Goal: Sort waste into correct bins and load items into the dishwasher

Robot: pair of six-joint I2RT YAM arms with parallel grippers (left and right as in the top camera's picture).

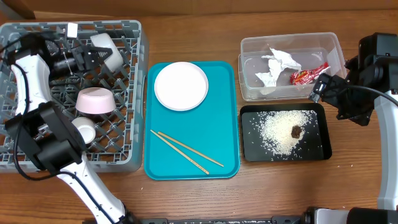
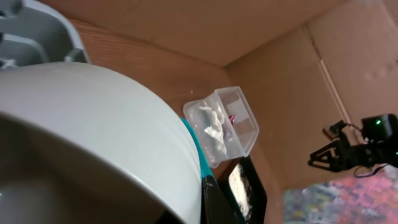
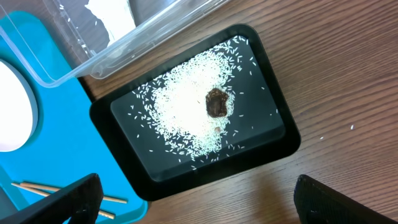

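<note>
With tissues [image 1: 280,62] in the clear tub [image 1: 249,46] and rice [image 1: 277,127] in the black tray [image 1: 314,118] by the surface's [image 1: 186,199] right edge, the left tool [image 1: 86,59] is shut beside a white bowl [image 1: 107,48] inside the left-edge dish rack [image 1: 140,93], the right tool [image 1: 321,87] gapes empty, and white plate [image 1: 181,86] and chopsticks [image 1: 186,151] lie unloaded on the teal tray [image 1: 221,137].

We see the black tray [image 3: 273,146] on the wooden desk [image 3: 336,74]. White rice grains [image 3: 180,115] are spread across its floor, with a small brown scrap [image 3: 216,102] among them. Just beyond it, far left, the clear tub [image 3: 124,43] holds what may be tissue [image 3: 109,12]. The teal tray [image 3: 56,155] at left carries a white plate [image 3: 12,112] and chopsticks [image 3: 62,191]. The right gripper [image 3: 199,193] has its jaws wide apart.
</note>
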